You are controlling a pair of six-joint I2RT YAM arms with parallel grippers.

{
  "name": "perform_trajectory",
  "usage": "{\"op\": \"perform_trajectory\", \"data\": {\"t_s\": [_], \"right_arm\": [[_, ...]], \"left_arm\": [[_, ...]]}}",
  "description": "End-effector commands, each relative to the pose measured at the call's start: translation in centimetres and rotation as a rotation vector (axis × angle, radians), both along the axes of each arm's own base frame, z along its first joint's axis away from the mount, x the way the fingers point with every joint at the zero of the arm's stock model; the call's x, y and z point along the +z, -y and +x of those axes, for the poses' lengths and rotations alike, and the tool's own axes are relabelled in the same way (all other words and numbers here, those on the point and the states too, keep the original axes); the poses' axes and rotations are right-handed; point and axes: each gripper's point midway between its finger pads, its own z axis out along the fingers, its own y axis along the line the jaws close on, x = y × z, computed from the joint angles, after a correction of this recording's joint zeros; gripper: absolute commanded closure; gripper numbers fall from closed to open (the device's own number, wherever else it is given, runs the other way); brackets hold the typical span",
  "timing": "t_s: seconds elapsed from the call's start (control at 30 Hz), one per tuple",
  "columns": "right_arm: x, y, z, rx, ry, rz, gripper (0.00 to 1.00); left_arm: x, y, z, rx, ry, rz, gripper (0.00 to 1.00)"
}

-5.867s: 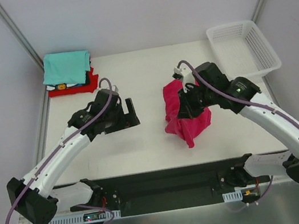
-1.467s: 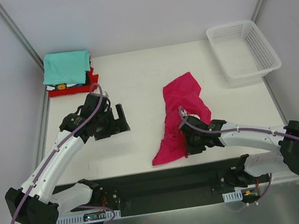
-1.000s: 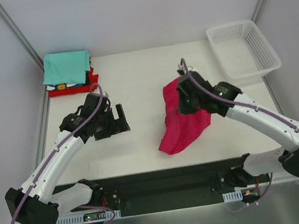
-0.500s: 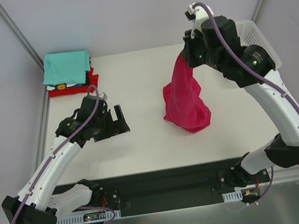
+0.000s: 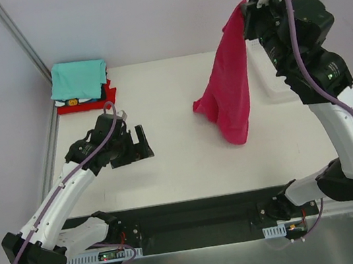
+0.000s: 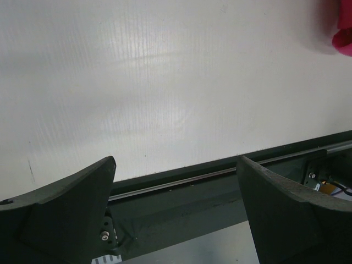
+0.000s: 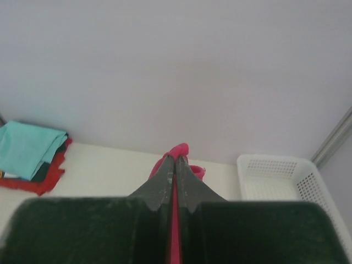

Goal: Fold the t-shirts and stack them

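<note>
Top: overhead from behind. Left wrist: close on table [image 6: 165, 82]. Right wrist: high, facing back wall [image 7: 165, 66]; shares basket [image 7: 278, 175], folded t-shirts [image 7: 27, 149] with top.

Cloth t-shirts: four.
- magenta-pink short-sleeved cloth t-shirt [image 5: 230, 85]: one, unfolded
- folded, in single stack: three, being teal t-shirt [image 5: 77, 79], dark t-shirt with white [image 5: 82, 101], red t-shirt [image 5: 107, 97]

White plastic mesh basket [image 7: 272, 159]: one.
White robot arms with black joints: two, left arm [image 5: 64, 193] and right arm [image 5: 349, 132].
Black two-finger grippers: two, left gripper [image 6: 175, 162] and right gripper [image 7: 175, 158].
White table [image 5: 157, 101]: one.
</note>
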Motion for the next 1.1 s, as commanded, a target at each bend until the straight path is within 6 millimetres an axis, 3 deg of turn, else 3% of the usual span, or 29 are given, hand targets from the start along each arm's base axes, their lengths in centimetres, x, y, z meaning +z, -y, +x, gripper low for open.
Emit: {"op": "perform_trajectory", "data": {"t_s": [0.0,0.13,0.27,0.43,0.47,0.6,0.77,0.87,1.07], "right_arm": [[9.3,3.6,-1.6,-0.114,0.294,0.075,0.99],[14.6,5.1,-3.2,-0.147,0.462,0.177,0.99],[18.5,3.9,-5.7,-0.002,0.622,0.303,0.99],[21.1,2.7,-8.6,0.182,0.659,0.464,0.99],[21.5,1.8,-9.3,0.256,0.659,0.488,0.99],[19.9,-3.1,-11.2,0.569,0.466,0.588,0.99],[15.3,-7.8,-13.4,0.851,0.197,0.65,0.99],[13.9,-9.4,-14.6,0.969,0.06,0.674,0.99],[15.2,-9.9,-18.8,1.222,-0.106,0.792,0.99]], "left_arm": [[0.3,0.2,-0.4,-0.003,-0.006,-0.023,0.08],[0.5,0.5,-0.2,-0.006,-0.008,-0.027,0.08],[0.3,0.5,-0.1,-0.004,-0.012,-0.026,0.09],[0.1,0.7,-0.2,-0.001,-0.019,-0.035,0.09],[0.2,0.7,-0.2,-0.002,-0.011,-0.04,0.09],[-0.2,0.6,-0.5,-0.001,-0.016,-0.042,0.09],[-0.5,0.5,-0.7,0.002,-0.017,-0.043,0.09],[-0.7,0.5,-0.8,0.0,-0.021,-0.046,0.09],[-1.2,0.9,-0.6,0.002,-0.027,-0.061,0.09]]}}
